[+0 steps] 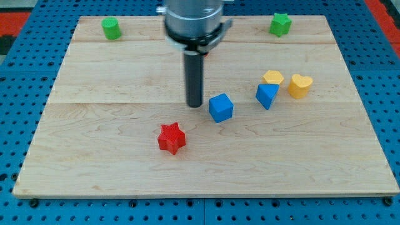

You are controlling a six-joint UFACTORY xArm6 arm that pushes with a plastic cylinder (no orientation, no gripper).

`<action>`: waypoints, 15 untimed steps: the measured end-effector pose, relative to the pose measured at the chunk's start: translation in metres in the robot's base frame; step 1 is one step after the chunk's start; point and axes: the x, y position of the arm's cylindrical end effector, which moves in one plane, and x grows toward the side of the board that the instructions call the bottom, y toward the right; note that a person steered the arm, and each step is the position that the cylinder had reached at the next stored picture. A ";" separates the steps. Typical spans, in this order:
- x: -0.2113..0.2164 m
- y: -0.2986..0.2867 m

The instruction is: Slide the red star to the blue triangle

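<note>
The red star (171, 138) lies on the wooden board (94, 144) below the middle. The blue triangle (267, 95) sits at the right of centre, well to the right of and above the star. My tip (195, 104) rests on the board above and slightly right of the red star, apart from it, and just left of a blue cube (220, 107). The blue cube lies between the star and the triangle.
A yellow block (273, 78) touches the blue triangle from above, and a yellow heart (300, 85) sits to its right. A green block (111, 28) is at the top left and a green star (280, 24) at the top right.
</note>
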 end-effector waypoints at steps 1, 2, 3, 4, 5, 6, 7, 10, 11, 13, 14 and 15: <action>0.028 0.023; 0.031 0.080; 0.001 0.095; -0.019 0.096; 0.053 0.097; 0.122 0.075; 0.119 -0.014; 0.002 -0.014; 0.013 -0.010; 0.040 0.042; 0.012 0.066; -0.005 0.095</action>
